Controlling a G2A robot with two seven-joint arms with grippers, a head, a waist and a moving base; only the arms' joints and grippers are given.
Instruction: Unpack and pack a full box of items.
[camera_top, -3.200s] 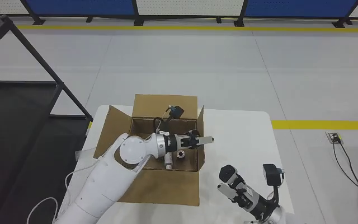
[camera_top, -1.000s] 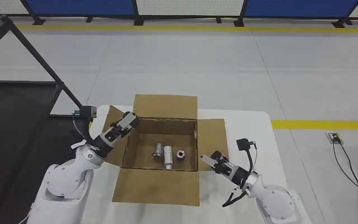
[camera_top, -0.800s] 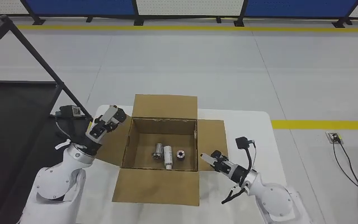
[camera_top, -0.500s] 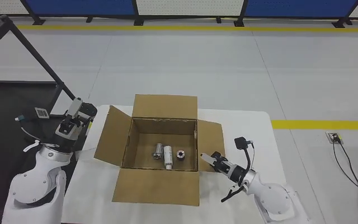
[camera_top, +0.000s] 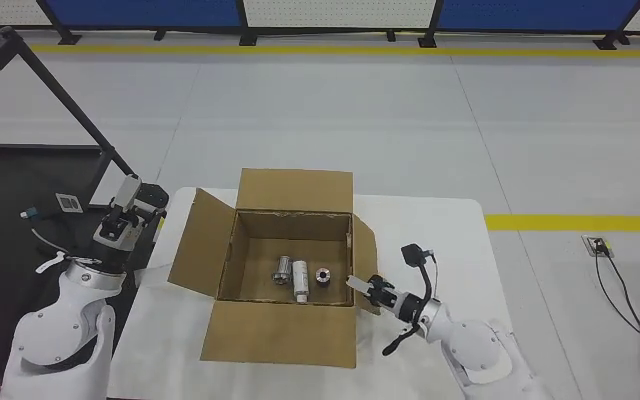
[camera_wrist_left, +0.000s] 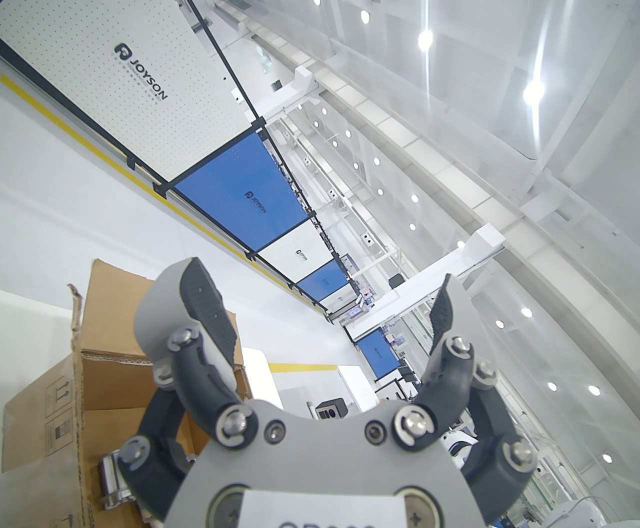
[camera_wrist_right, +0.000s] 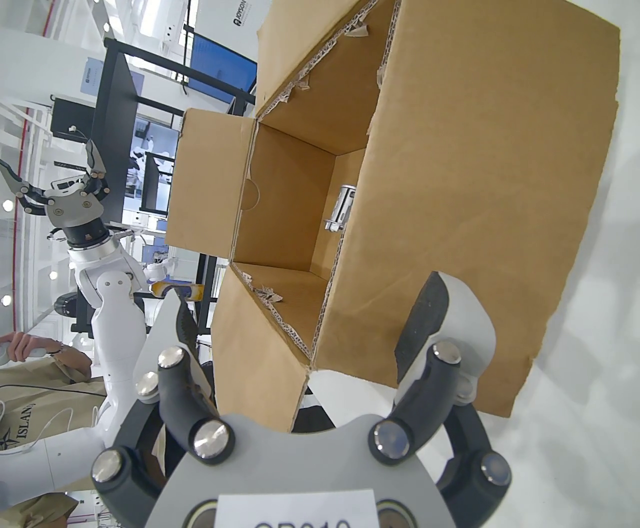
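My right gripper (camera_wrist_right: 306, 295): jaws spread about the near edge of the half-raised right flap (camera_top: 364, 262), forearm lying low over the tabletop (camera_top: 440, 240) toward its front-right corner. My left gripper (camera_wrist_left: 325, 300): released, empty, pointing upward beside the tabletop's left edge. Cardboard box (camera_top: 285, 335): mid-tabletop, open, metal parts (camera_top: 300, 278) on its floor.

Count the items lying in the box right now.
3, side by side on the floor of the box: a silver can toward the left arm, a white tube in the middle, a round metal part toward the right arm. Its sides may hide more.
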